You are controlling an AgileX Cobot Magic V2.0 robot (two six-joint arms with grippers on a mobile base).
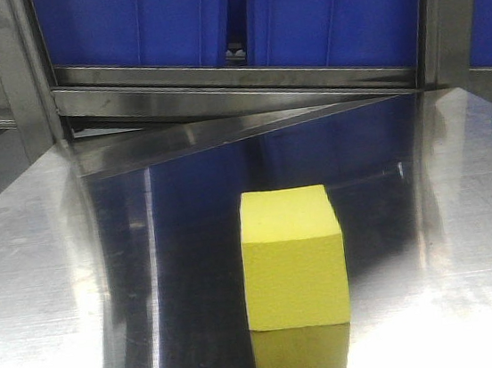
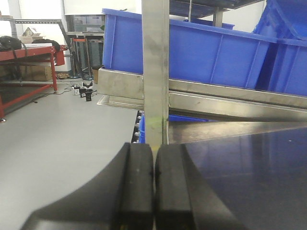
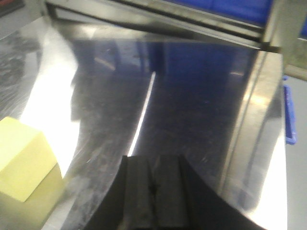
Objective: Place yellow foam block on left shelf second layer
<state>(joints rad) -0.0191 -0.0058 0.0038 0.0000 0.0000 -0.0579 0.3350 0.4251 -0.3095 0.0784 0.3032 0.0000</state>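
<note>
The yellow foam block (image 1: 293, 257) rests on the shiny steel surface (image 1: 52, 288), near the front centre of the front view, and it shows again as the yellow foam block (image 3: 24, 165) at the lower left of the right wrist view. My right gripper (image 3: 152, 160) is shut and empty, to the right of the block and apart from it. Over the surface's left edge my left gripper (image 2: 154, 148) is shut with nothing in it, facing a steel upright post (image 2: 155, 72). Neither gripper shows in the front view.
Blue plastic bins (image 1: 234, 15) sit on a steel shelf rail (image 1: 234, 82) behind the surface. Steel posts (image 1: 21, 68) stand at both sides. In the left wrist view a grey floor (image 2: 53, 129) and a red workbench (image 2: 29, 52) lie to the left.
</note>
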